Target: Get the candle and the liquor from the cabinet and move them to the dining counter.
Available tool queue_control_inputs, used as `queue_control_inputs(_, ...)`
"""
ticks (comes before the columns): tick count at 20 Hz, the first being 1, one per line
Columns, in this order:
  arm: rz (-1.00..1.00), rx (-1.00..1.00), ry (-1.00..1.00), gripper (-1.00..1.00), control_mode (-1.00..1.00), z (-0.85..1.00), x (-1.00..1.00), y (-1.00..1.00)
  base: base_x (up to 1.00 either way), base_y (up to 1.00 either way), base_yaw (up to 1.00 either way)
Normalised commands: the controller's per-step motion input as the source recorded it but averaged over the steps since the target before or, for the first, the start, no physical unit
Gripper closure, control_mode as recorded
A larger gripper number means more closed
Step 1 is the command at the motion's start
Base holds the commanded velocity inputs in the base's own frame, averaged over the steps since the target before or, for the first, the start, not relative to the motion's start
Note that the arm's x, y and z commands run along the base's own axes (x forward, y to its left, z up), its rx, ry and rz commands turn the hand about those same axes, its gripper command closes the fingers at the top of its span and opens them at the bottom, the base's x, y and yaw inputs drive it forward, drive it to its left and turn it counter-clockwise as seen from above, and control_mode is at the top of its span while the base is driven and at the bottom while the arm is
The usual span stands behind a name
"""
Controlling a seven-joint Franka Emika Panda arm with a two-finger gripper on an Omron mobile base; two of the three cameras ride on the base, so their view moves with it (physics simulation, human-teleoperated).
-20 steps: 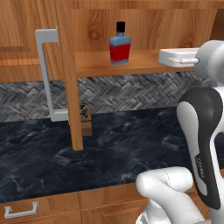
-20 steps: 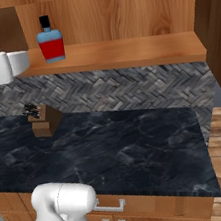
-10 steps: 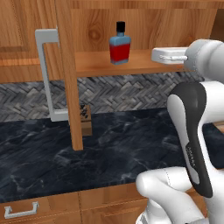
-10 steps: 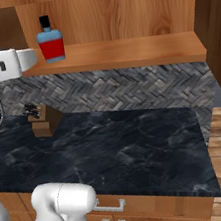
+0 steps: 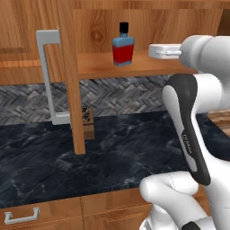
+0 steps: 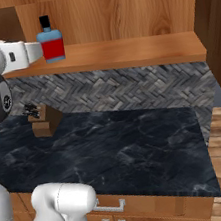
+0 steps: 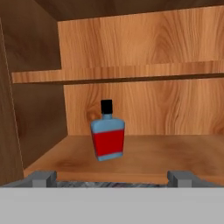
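Liquor (image 7: pixel 107 136) stands upright ahead of open claw (image 7: pixel 113 176), untouched.

— Where is the liquor (image 5: pixel 122 45)?

— Upright on the lower shelf (image 6: pixel 124 53) inside the cabinet (image 5: pixel 67 90), toward the shelf's left end, with a second shelf (image 7: pixel 118 73) above it.

— And the gripper (image 7: pixel 113 177)?

— At the shelf's front edge, level with the bottle and in front of it, not touching; jaws spread wide.

— What's below?

— The surface (image 6: pixel 113 147), backed by the tiled wall (image 6: pixel 124 87). A knife block (image 6: pixel 44 121) sits at the back, below and left of the bottle. The open door (image 5: pixel 67 76) hangs in front of it in the left base view.
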Motion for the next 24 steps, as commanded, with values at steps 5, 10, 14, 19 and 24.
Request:
queue_control_inputs(5,0.0,0.0,0.0,-1.0,-1.0,0.0,0.4,0.19,0.0,0.0,0.0)
queue_control_inputs(10,0.0,0.0,0.0,-1.0,-1.0,0.0,0.31,0.16,0.0,0.0,0.0)
queue_control_inputs(14,0.0,0.0,-0.01,-1.0,-1.0,0.04,0.26,0.01,0.0,0.0,0.0)
queue_control_inputs(19,0.0,0.0,-0.01,-1.0,-1.0,0.02,0.16,0.0,0.0,0.0,0.0)
queue_control_inputs(24,0.0,0.0,0.0,-1.0,-1.0,0.0,0.23,0.0,0.0,0.0,0.0)
